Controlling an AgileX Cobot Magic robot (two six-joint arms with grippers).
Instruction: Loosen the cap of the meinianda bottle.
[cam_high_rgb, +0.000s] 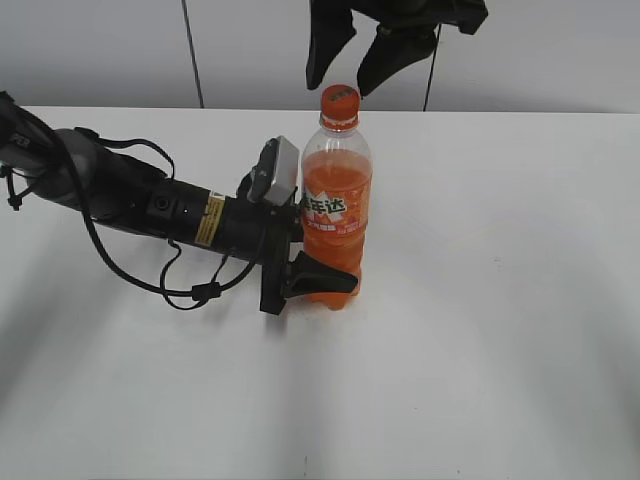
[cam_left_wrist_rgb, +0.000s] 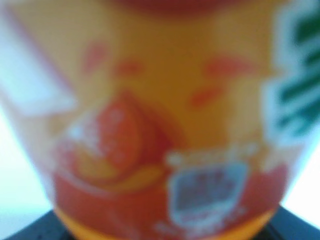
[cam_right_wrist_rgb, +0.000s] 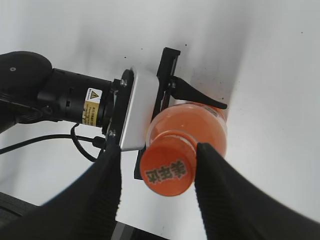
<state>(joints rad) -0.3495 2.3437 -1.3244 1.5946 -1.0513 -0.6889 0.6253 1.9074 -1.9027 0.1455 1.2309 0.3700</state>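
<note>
- Left arm (cam_high_rgb: 150, 205) lies low along the white table (cam_high_rgb: 480, 350), reaching in from the left edge; a black cable (cam_high_rgb: 130, 270) loops under it on the table surface.
- Grey wrist camera block (cam_high_rgb: 278, 172) on that arm sits just beside the bottle's left shoulder.
- Left gripper (cam_high_rgb: 315, 255) is clamped on the lower body of the meinianda bottle (cam_high_rgb: 337, 200); one black finger (cam_high_rgb: 322, 276) wraps across the front near the base, the other is hidden behind the bottle.
- Left wrist view: filled by the orange label (cam_left_wrist_rgb: 150, 125), blurred; dark finger edges just visible at the bottom corners.
- Bottle stands upright at table centre, orange drink up to the shoulder, label with white-and-green characters facing the camera.
- The cap (cam_high_rgb: 339, 105) is on the neck, orange, ribbed side.
- Right gripper (cam_high_rgb: 357, 50) hangs from above at the top edge, fingers parted, tips just above and to either side of the cap; not touching it in the exterior view.
- Right wrist view: the two black fingers (cam_right_wrist_rgb: 107, 195) straddle the cap (cam_right_wrist_rgb: 167, 171) with a gap on the left side; right finger close to the cap, contact cannot be confirmed. Nothing held in the right gripper.
- Table to the right of the bottle is bare white.
</note>
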